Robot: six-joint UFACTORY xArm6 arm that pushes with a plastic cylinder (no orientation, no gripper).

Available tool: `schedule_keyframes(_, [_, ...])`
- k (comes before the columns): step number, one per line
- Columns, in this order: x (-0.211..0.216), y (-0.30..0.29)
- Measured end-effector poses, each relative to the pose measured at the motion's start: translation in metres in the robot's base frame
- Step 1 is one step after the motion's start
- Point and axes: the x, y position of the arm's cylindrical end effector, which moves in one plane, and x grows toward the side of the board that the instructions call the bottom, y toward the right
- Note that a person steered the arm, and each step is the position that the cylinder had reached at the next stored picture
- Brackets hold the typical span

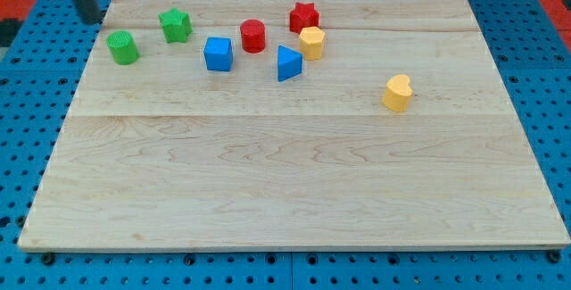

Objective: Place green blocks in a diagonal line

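Note:
A green cylinder (122, 47) stands near the board's top left. A green star (176, 25) sits up and to the right of it, apart from it. The dark rod comes in at the view's top left, and my tip (92, 20) rests just off the board's top left corner, up and to the left of the green cylinder, touching no block.
A blue cube (218, 54), red cylinder (252, 36), blue triangular block (287, 62), yellow hexagonal block (311, 42) and red star (303, 17) cluster right of the green blocks. A yellow heart-shaped block (398, 93) stands alone at the right. The wooden board (294, 192) lies on blue pegboard.

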Motion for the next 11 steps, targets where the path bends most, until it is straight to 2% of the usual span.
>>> schedule_keyframes(1, [0.042, 0.000])
schedule_keyframes(2, [0.086, 0.029])
schedule_keyframes(3, [0.060, 0.033])
schedule_keyframes(4, [0.026, 0.071])
schedule_keyframes(6, [0.011, 0.127])
schedule_keyframes(7, [-0.013, 0.153])
schedule_keyframes(8, [-0.028, 0.142])
schedule_keyframes(10, [-0.031, 0.209])
schedule_keyframes(11, [-0.022, 0.120])
